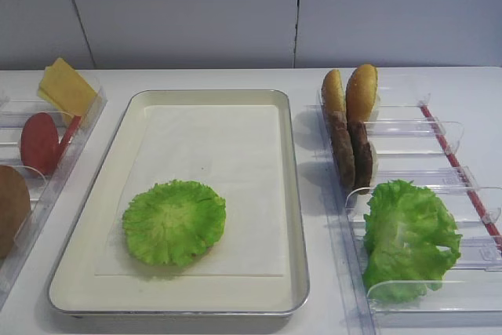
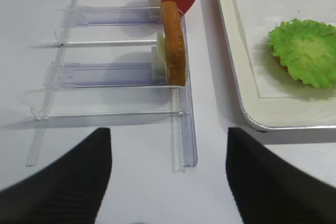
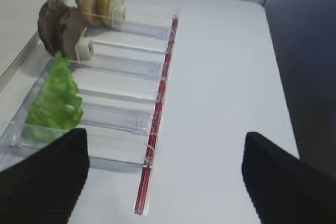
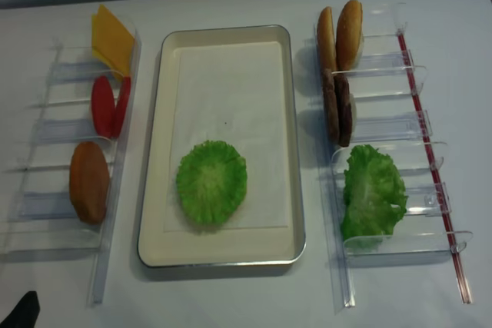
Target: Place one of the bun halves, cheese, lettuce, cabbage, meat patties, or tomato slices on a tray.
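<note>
The cream tray (image 1: 294, 194) lies in the middle with a round frilly lettuce (image 1: 173, 221) flat on its paper liner, toward the near end. A thin reddish edge peeks from under the lettuce (image 2: 304, 51) in the left wrist view. In the left bin are cheese (image 4: 111, 36), tomato slices (image 4: 110, 105) and one bun half (image 4: 89, 182). The right bin holds two bun halves (image 4: 340, 34), meat patties (image 4: 337, 109) and a crinkled cabbage bunch (image 4: 373, 190). My left gripper (image 2: 168, 135) is open and empty, near the left bin's front end. The right gripper (image 3: 164, 140) is open and empty, over bare table at the right bin's front corner.
Clear divided bins (image 4: 54, 136) (image 4: 415, 124) flank the tray, the right one with a red strip (image 3: 157, 119) along its outer side. White table lies right of that strip and in front of the tray. A grey wall (image 1: 298, 13) stands behind.
</note>
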